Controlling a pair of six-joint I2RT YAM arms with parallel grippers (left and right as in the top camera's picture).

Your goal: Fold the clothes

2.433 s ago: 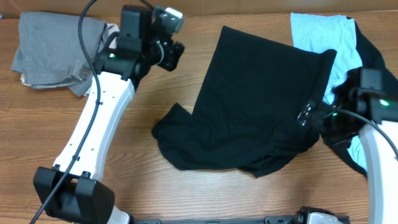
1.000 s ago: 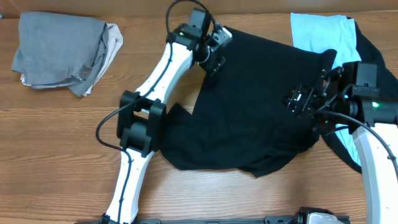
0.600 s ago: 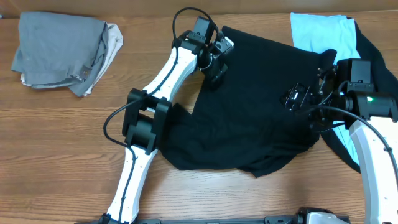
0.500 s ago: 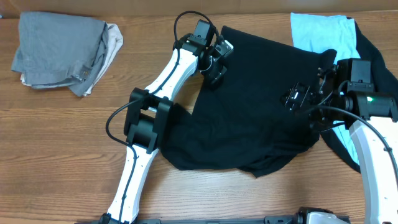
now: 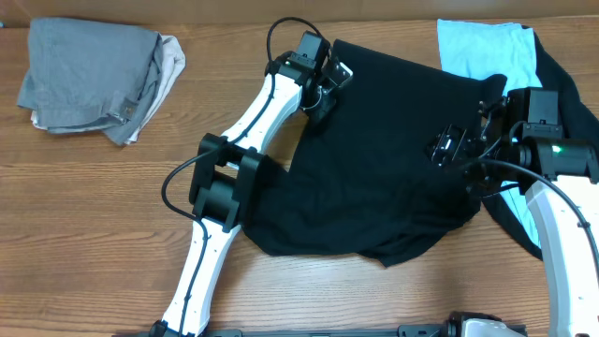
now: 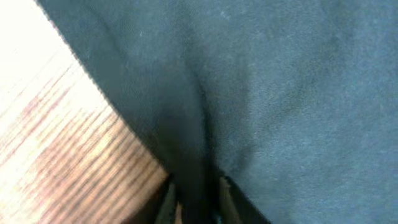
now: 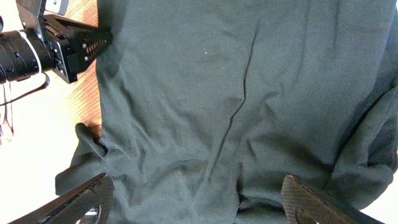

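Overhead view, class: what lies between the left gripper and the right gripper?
Only the black T-shirt: unbroken dark fabric runs from the left gripper to the right gripper. The overhead view shows this, and the right wrist view agrees.

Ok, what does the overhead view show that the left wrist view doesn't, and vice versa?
Only overhead: the grey garment at top left, the light blue garment at top right, the right gripper over the shirt, and the whole crumpled outline of the black T-shirt. Only left wrist: a ridge of black fabric running down between the fingers of the left gripper at the shirt's edge. Both: the black T-shirt and the wooden table.
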